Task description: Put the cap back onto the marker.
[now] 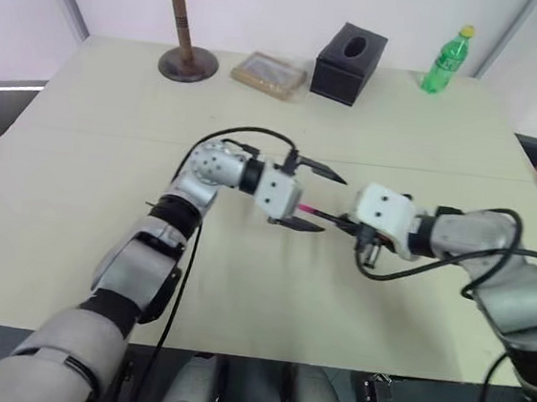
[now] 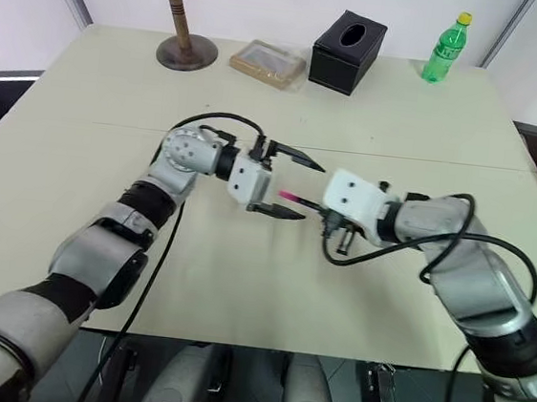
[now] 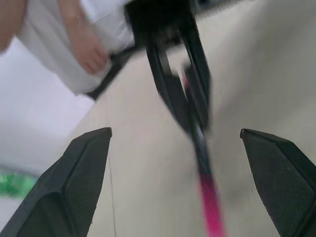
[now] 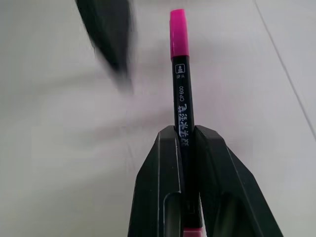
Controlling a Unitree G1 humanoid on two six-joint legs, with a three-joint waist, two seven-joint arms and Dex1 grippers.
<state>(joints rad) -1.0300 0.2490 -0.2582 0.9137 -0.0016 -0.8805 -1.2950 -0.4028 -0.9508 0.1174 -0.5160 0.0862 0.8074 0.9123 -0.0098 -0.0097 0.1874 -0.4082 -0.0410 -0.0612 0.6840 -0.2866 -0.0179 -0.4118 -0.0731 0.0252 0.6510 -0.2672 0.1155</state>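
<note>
My right end effector (image 4: 186, 143) clamps the marker (image 4: 182, 103); the cap (image 4: 177, 32) looks seated, between my left end effector's (image 1: 311, 198) spread, empty fingers.

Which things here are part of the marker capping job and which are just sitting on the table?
Job:
marker, held in the right gripper
pink cap, on the marker's end
left gripper, open

Lying about:
wooden stand
flat packet
black tissue box
green bottle

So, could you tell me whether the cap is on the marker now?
On. The pink cap sits on the end of the marker, which the right gripper clamps; the left gripper stands open around it.
</note>
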